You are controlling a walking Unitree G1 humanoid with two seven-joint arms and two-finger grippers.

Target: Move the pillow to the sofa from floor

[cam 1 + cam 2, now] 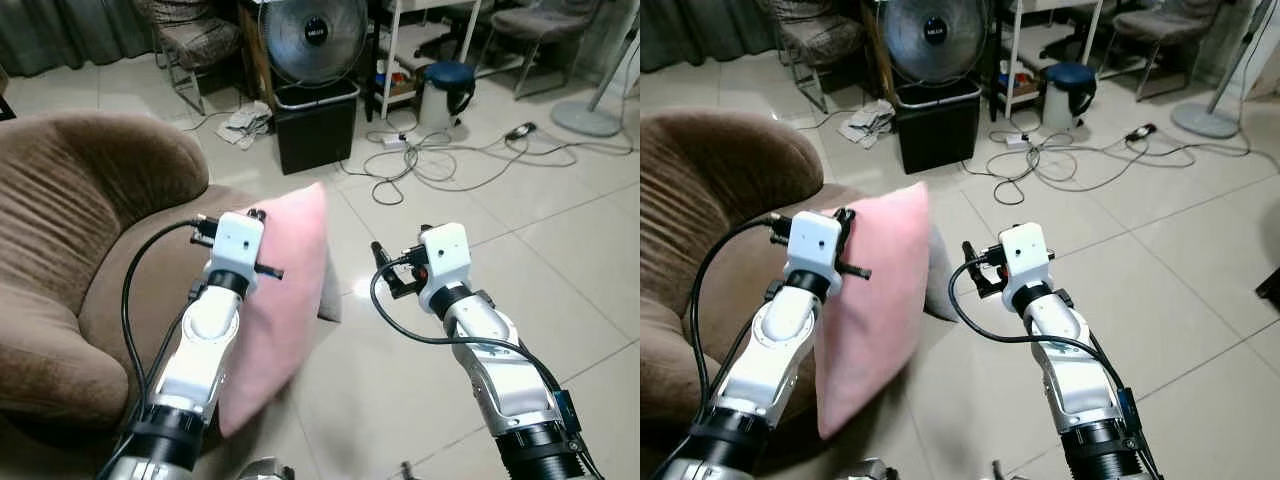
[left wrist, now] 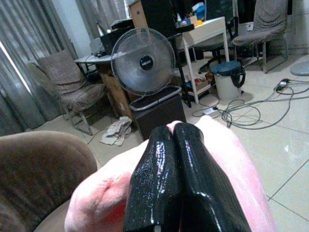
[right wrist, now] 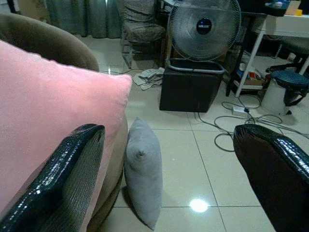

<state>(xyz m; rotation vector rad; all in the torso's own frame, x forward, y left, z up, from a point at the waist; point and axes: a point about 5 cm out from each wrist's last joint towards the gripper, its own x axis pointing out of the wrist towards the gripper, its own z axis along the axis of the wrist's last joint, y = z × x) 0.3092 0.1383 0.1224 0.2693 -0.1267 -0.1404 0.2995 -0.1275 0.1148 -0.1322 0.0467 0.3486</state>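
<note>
A pink pillow (image 1: 283,300) hangs from my left gripper at the front of the brown sofa (image 1: 90,230), partly over the seat. My left gripper (image 1: 256,216) is at the pillow's top edge, shut on it; in the left wrist view the black fingers (image 2: 176,179) are pressed together with pink fabric (image 2: 101,198) bulging around them. My right gripper (image 1: 386,262) hovers just right of the pillow, not touching it, with its fingers (image 3: 63,179) spread wide and nothing between them. A small grey pillow (image 3: 142,179) lies on the floor, leaning against the sofa's base.
A round fan (image 1: 312,35) stands on a black box (image 1: 316,125) straight ahead. Cables (image 1: 450,160) trail over the tiled floor to the right. A blue-topped stool (image 1: 447,90), chairs (image 1: 195,40) and a white shelf (image 1: 425,30) line the back.
</note>
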